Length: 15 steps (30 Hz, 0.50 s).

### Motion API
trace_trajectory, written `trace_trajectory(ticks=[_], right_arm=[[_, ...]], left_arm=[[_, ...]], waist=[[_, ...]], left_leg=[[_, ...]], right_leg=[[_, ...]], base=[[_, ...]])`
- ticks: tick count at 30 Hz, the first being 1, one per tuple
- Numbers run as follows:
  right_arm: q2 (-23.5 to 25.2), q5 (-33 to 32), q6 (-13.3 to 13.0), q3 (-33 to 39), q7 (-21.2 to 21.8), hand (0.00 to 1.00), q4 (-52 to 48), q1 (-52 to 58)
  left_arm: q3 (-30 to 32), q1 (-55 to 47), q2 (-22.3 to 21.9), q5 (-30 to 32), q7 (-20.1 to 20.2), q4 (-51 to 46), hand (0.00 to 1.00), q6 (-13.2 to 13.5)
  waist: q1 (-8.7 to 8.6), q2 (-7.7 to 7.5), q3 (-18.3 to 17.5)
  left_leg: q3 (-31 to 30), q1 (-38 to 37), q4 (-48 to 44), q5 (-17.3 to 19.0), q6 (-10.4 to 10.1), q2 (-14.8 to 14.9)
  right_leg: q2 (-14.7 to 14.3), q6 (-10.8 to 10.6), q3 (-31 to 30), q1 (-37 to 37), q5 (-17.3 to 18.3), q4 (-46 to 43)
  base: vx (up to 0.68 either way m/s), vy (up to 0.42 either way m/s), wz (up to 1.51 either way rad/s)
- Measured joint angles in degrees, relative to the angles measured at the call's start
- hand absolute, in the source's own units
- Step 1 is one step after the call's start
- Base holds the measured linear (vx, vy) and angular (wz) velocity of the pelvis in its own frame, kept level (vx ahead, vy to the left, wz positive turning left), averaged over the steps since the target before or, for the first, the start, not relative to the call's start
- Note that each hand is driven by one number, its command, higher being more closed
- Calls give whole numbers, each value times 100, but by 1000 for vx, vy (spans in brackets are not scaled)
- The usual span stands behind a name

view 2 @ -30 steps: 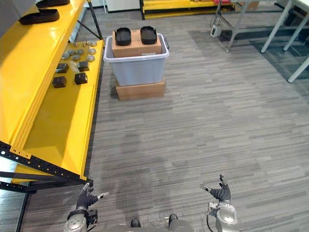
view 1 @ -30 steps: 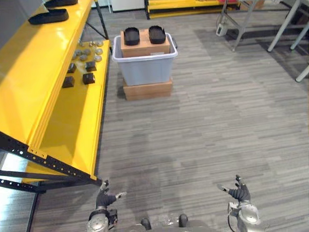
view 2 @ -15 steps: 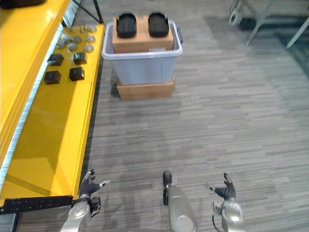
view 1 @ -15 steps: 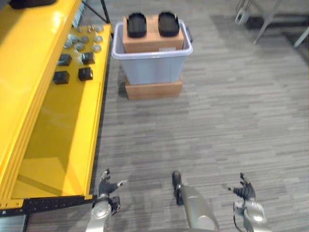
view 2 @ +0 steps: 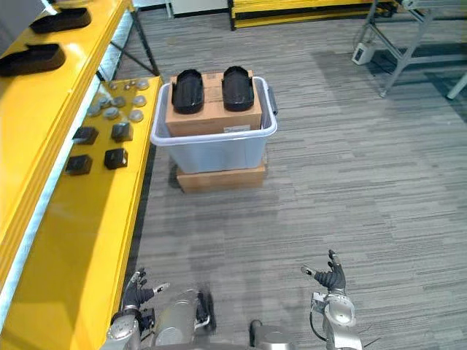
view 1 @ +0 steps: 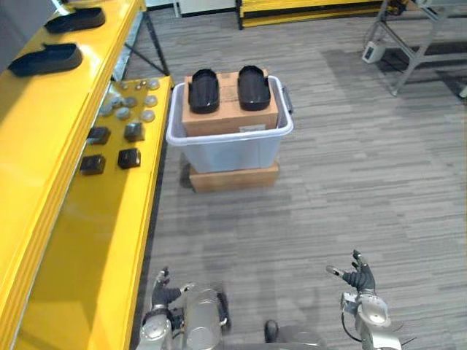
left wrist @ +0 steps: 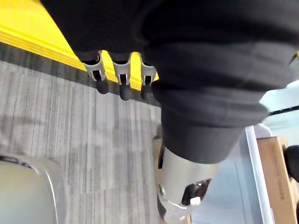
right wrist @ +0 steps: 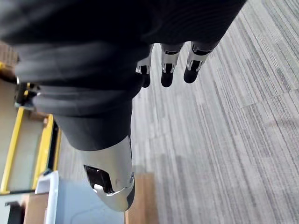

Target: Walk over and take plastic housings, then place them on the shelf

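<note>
Left eye view: two black oval moulded plastic housings [view 1: 203, 90] lie side by side on a brown cardboard box [view 1: 230, 117] inside a pale grey plastic tub [view 1: 230, 149]. They look light, rigid and smooth, so gripping across the narrow sides seems safest.

Right eye view: the yellow metal shelf [view 2: 80, 219] runs along the left.

Left wrist view: the left hand [left wrist: 122, 83] has loosely extended fingers and is empty.

Right wrist view: the right hand [right wrist: 168, 72] is likewise slack and empty.

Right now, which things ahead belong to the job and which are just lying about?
Job: two black housings on the cardboard box in the grey bin; yellow shelf with two shelved housings; left hand and right hand, both open and empty.
Lying about: small black blocks, grey discs, metal frame.
</note>
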State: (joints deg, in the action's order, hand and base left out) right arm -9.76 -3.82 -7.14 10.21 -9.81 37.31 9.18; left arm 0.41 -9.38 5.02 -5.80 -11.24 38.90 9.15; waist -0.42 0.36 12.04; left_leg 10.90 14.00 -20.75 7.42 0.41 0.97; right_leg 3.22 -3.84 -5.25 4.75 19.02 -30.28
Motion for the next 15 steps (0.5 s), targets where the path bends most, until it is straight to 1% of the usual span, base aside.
trace_trajectory(ticks=[1, 2, 3, 4, 5, 6, 7, 8, 9, 10, 11, 12, 13, 14, 15], right_arm=[[76, 9, 5, -17, 1, 0, 18, 6], [91, 12, 5, -52, 3, 0, 19, 28], [87, 47, 10, -123, 11, 0, 28, 48], [88, 127, 12, -214, 23, 0, 27, 89], [85, 158, 11, -235, 28, 0, 27, 71], [79, 198, 10, -237, 53, 0, 30, 14], [60, 217, 3, -237, 90, 0, 31, -38], [32, 217, -9, -236, 115, 0, 37, -57], [15, 217, -13, -233, 116, 0, 41, -58], [-8, 216, -12, -228, 116, 0, 52, -60], [-6, 216, -10, -228, 116, 0, 59, -31], [-3, 224, -11, -218, 114, 0, 65, 84], [-70, 224, -8, -196, 111, 0, 119, 130], [-89, 223, 25, -174, 108, 0, 195, 91], [-91, 219, 26, -163, 106, 0, 166, 58]], left_arm=[[-12, -63, 36, -2, -3, 51, 0, -17], [-31, -85, 52, -6, -5, 74, 0, -27], [-61, -83, 66, -14, -9, 121, 0, -47], [-94, -91, 90, -16, -7, 126, 0, -61], [-91, -73, 91, -19, -8, 127, 0, -61], [-92, -48, 93, -28, -8, 126, 0, -54], [-89, -48, 90, -37, -7, 129, 0, -54], [-88, -41, 81, -38, -7, 149, 0, -54], [-88, 3, 77, -39, -7, 180, 0, -55], [-88, 55, 76, -38, -5, 243, 0, -56], [-86, 46, 95, -38, -5, 292, 0, -54], [-90, 39, 137, -14, -5, 341, 0, -49], [-85, 88, 61, -6, -7, 447, 0, -50], [-81, 99, -26, 3, 1, 487, 0, -53], [-79, 107, -57, -11, -2, 485, 0, -47]], waist=[[-35, -78, 4], [-61, -89, 2], [-73, -76, 11], [-69, -56, 4], [-54, -37, -1], [-68, 32, 5], [-129, 99, 14], [-180, 164, 35], [-206, 213, 57], [-215, 262, 81], [-205, 244, 67], [-232, 120, 58], [-242, 199, 78], [-192, 324, 31], [-217, 314, 37]], left_leg=[[32, -307, -7, 210, 59, -108], [33, -474, -20, 323, 107, -138], [30, -746, -23, 483, 130, -161], [12, -1214, 137, 610, 167, -184], [-2, -1393, 249, 612, 167, -188], [-51, -1718, 479, 609, 167, -143], [-140, -1937, 629, 609, 167, -66], [-175, -2083, 703, 609, 167, 33], [-206, -2149, 721, 609, 167, 114], [-253, -2249, 755, 610, 167, 215], [-296, -2367, 805, 627, 89, 294], [-340, -2476, 770, 738, -200, 237], [-391, -2559, 767, 821, -305, 363], [-459, -2577, 744, 769, -408, 509], [-522, -2490, 519, 608, -644, 551]], right_leg=[[126, -822, 1, -403, -342, -1237], [166, -1172, 5, -566, -552, -1771], [224, -1155, 71, -766, -553, -2432], [372, -797, 391, -1114, -366, -3045], [421, -629, 542, -1242, -281, -3072], [440, -271, 799, -1452, -90, -2839], [416, -42, 991, -1690, 45, -2455], [332, 16, 1004, -1866, 81, -2011], [264, 20, 971, -1961, 76, -1662], [166, -11, 871, -2100, 10, -1013], [54, -77, 590, -2147, -422, 149], [139, -39, 500, -2043, -1778, 908], [70, 165, 561, -2022, -1782, 748], [-26, 254, 635, -2045, -1555, 544], [3, 336, 724, -2040, -1335, 401]], base=[[623, 209, -18], [403, 99, 2], [497, 66, 6], [485, 46, 2], [571, 23, 5], [440, -38, 19], [515, -92, 29], [410, -112, 31], [402, -158, 27], [392, -183, 29], [489, -228, 50], [432, -204, 48], [444, -215, 36], [411, -242, 19], [435, -299, 39]])
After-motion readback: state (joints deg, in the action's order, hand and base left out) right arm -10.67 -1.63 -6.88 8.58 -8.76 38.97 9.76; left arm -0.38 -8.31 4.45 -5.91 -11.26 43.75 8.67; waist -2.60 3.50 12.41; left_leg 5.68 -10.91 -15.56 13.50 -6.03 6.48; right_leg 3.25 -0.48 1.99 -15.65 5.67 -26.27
